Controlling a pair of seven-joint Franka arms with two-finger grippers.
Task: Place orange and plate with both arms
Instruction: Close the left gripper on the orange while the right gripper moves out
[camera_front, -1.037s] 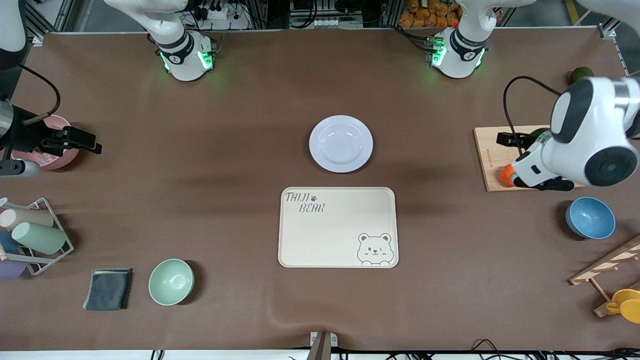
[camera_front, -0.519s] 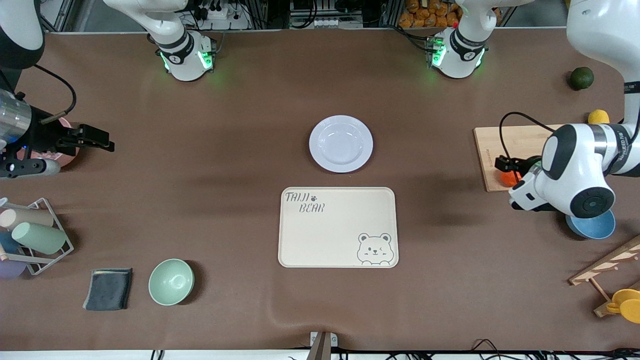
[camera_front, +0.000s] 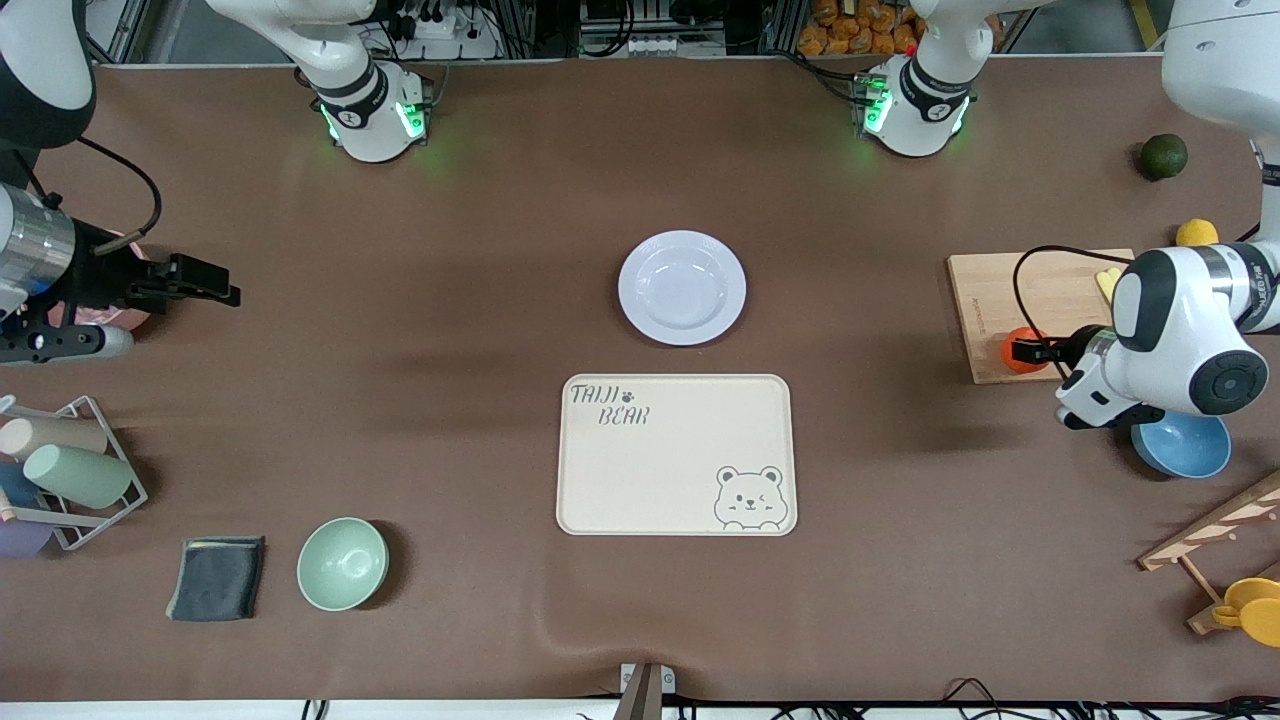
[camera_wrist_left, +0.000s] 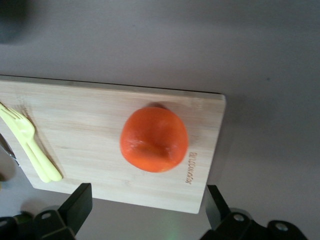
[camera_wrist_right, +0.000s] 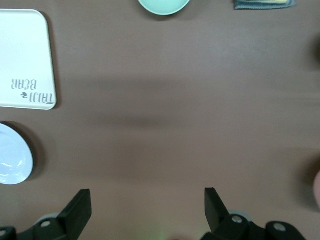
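The orange lies on a wooden cutting board toward the left arm's end of the table. My left gripper hovers open right by it, over the board's edge. In the left wrist view the orange sits just ahead of my left gripper, not between the fingers. The pale plate lies empty mid-table, farther from the camera than the cream bear tray. My right gripper is open and empty over bare table at the right arm's end, as the right wrist view shows; the plate is at that view's edge.
A yellow fork lies on the board. A dark green fruit, a lemon and a blue bowl are near the left arm. A green bowl, a dark cloth and a cup rack are at the right arm's end.
My left gripper has come across the cutting board toward the front camera to the orange. My right gripper has moved a little toward the middle of the table.
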